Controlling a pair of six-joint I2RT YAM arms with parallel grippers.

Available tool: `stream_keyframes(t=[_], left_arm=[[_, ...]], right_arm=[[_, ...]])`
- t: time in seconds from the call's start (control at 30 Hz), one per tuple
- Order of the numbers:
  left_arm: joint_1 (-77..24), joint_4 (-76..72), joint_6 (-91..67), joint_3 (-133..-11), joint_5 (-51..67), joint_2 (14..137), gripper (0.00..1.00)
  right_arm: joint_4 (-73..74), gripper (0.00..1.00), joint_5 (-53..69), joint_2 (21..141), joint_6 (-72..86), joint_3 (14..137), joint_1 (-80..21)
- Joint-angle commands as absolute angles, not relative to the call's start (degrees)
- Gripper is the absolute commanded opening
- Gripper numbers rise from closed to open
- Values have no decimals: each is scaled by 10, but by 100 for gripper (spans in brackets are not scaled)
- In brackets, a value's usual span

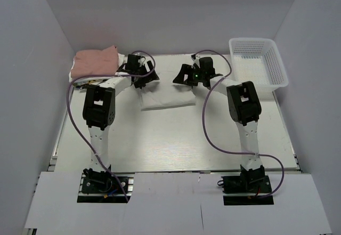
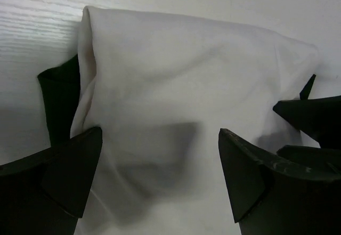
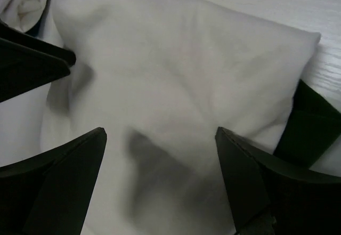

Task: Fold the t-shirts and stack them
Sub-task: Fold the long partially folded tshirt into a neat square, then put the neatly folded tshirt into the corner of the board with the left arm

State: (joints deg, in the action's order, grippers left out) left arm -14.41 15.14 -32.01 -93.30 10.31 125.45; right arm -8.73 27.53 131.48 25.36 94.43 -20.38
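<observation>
The left gripper (image 2: 160, 134) and right gripper (image 3: 161, 131) stand spread apart above the cream-white t-shirt (image 2: 186, 75); cloth contact cannot be determined. Only an edge of its dark green sleeve (image 3: 309, 123) shows.

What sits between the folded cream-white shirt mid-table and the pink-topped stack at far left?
No loose object. Only the left arm's open tool and forearm cross the gap between the folded cream-white cloth shirt and the dusty pink folded shirt at far left.
</observation>
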Motion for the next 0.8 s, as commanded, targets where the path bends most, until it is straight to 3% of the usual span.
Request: stream_keyframes(t=[0.0,0.2,0.33,0.5,0.77], left_arm=[[-138,198,-309,-953,85,1273,100],[-138,209,-309,-958,85,1250,100],[-150,240,-292,-958,8,1180,100],[-150,253,-262,-890,-19,1107,100],[-150,314,-198,-911,-25,1163,100]], right_arm=[[-71,90,230,1335,259,969,-199],[-39,90,226,1319,234,970,-201],[-32,90,224,1249,214,951,-208],[-60,90,189,1087,201,802,-218],[-53,90,175,920,206,584,-219]])
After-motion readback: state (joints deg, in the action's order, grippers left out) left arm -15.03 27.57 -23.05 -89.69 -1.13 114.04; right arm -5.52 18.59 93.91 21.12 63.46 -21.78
